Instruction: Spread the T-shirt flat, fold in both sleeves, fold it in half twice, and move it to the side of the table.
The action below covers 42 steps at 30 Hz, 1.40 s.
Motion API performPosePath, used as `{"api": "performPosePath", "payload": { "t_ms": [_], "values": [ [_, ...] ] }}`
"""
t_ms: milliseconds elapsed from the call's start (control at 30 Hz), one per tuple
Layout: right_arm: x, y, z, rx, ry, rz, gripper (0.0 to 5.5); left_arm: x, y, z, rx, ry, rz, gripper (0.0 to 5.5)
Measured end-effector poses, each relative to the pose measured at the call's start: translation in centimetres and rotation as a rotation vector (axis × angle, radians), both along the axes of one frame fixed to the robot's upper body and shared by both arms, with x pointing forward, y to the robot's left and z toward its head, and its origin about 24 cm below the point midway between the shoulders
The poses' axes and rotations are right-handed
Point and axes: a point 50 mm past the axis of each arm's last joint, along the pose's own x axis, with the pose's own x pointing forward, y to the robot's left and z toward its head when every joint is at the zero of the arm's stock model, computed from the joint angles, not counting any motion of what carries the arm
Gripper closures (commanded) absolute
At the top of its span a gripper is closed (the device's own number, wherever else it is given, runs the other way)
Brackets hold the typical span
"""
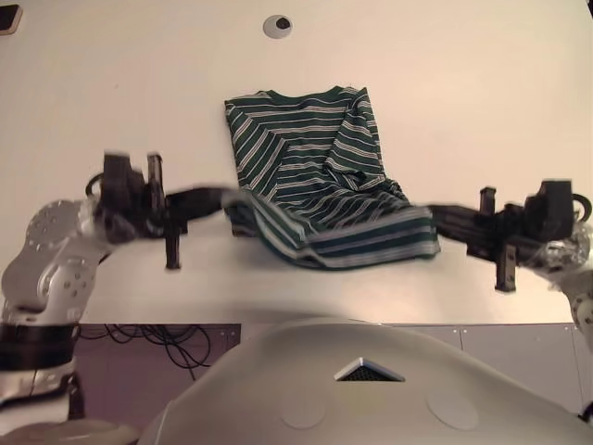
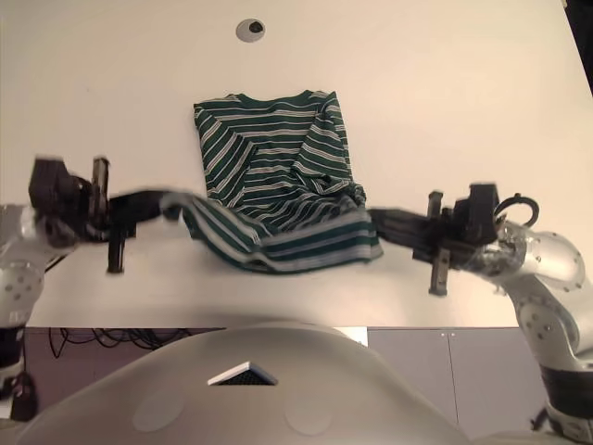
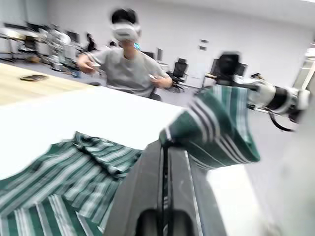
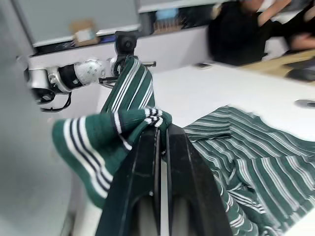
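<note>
A green T-shirt (image 1: pixel 306 153) with white stripes lies on the white table (image 1: pixel 463 102), collar toward the far side, partly folded and rumpled on its right. Its near hem (image 1: pixel 361 243) is lifted off the table and stretched between both grippers. My left gripper (image 1: pixel 227 197) is shut on the hem's left corner (image 3: pixel 170 135). My right gripper (image 2: pixel 373 219) is shut on the hem's right corner (image 4: pixel 155 120). The lifted hem sags in the middle above the table's front part.
A round grey grommet (image 1: pixel 277 26) sits in the table at the far middle. A dark flat object (image 1: pixel 8 19) lies at the far left corner. The table's front edge (image 1: pixel 278 320) runs just below the arms. Bare table surface lies left and right of the shirt.
</note>
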Motion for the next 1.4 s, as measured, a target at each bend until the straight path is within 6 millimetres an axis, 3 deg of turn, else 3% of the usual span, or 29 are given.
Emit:
{"api": "performPosePath", "payload": {
  "t_ms": [133,233,300,400,567,700,800,933,1033,1233,1300,1400],
  "values": [
    [3.5,0.8,-1.4,-0.026,-0.006,-0.094,5.47,4.6,0.0,-0.7,0.005,0.038,0.217,5.5],
    [9.0,1.4,-2.8,-0.05,0.069,-0.228,5.47,9.3,-0.9,-1.8,0.048,0.115,0.37,5.5],
    [11.4,1.6,-3.5,-0.078,0.142,-0.271,5.47,11.0,-1.2,-2.4,0.082,0.161,0.437,5.5],
    [13.9,1.9,-4.7,-0.082,0.249,-0.314,5.47,12.5,-1.6,-3.7,0.136,0.215,0.5,5.5],
    [17.1,3.4,-7.7,-0.134,0.418,-0.362,4.5,14.1,-3.0,-6.6,0.261,0.286,0.576,4.86],
    [17.2,2.3,-10.0,-0.154,0.525,-0.447,3.93,14.4,-3.0,-7.9,0.297,0.323,0.633,4.33],
    [17.4,2.4,-10.3,-0.09,0.549,-0.489,3.93,14.7,-2.9,-8.3,0.295,0.317,0.683,4.33],
    [17.7,0.5,-10.5,-0.032,0.541,-0.651,3.93,14.8,-2.0,-8.6,0.323,0.266,0.752,4.33],
    [17.8,-0.5,-10.5,0.006,0.531,-0.738,3.93,15.0,-0.1,-8.3,0.314,0.262,0.844,4.33],
    [17.9,0.1,-8.3,-0.163,0.068,-0.661,3.92,15.0,0.0,-6.1,0.23,0.032,0.748,4.51],
    [17.2,0.8,-8.4,-0.239,-0.056,-0.612,4.25,14.2,-0.7,-5.5,0.226,-0.089,0.644,4.79],
    [16.2,2.2,-8.4,-0.316,-0.193,-0.528,4.81,12.0,-3.1,-6.1,0.297,-0.202,0.427,5.29]
  ]
}}
